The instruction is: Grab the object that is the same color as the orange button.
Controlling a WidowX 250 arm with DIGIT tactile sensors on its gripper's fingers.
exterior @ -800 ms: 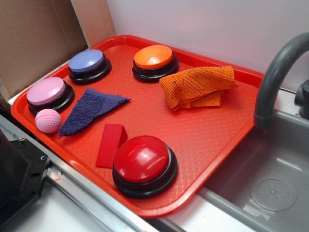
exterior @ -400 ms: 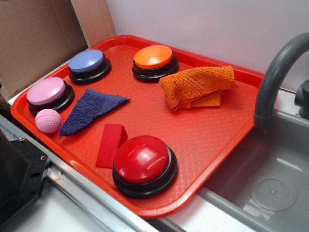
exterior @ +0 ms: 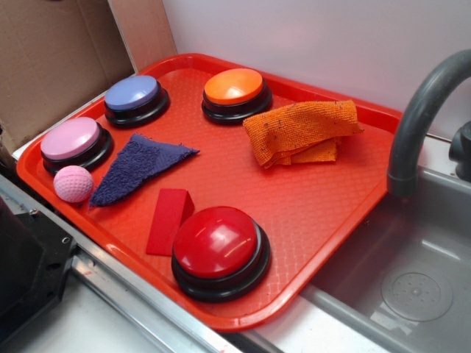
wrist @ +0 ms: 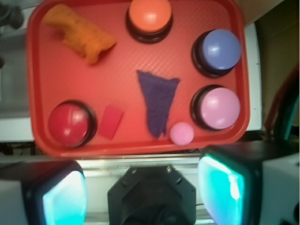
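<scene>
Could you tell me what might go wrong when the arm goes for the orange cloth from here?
1. The orange cloth lies right beside the orange button; a slightly off descent could press or clip the button.
2. The cloth is folded in loose layers, so a shallow pinch may lift only the top fold.
3. The pincer, open, hangs off the tray's near edge, so it has a long reach across the red button.
</scene>
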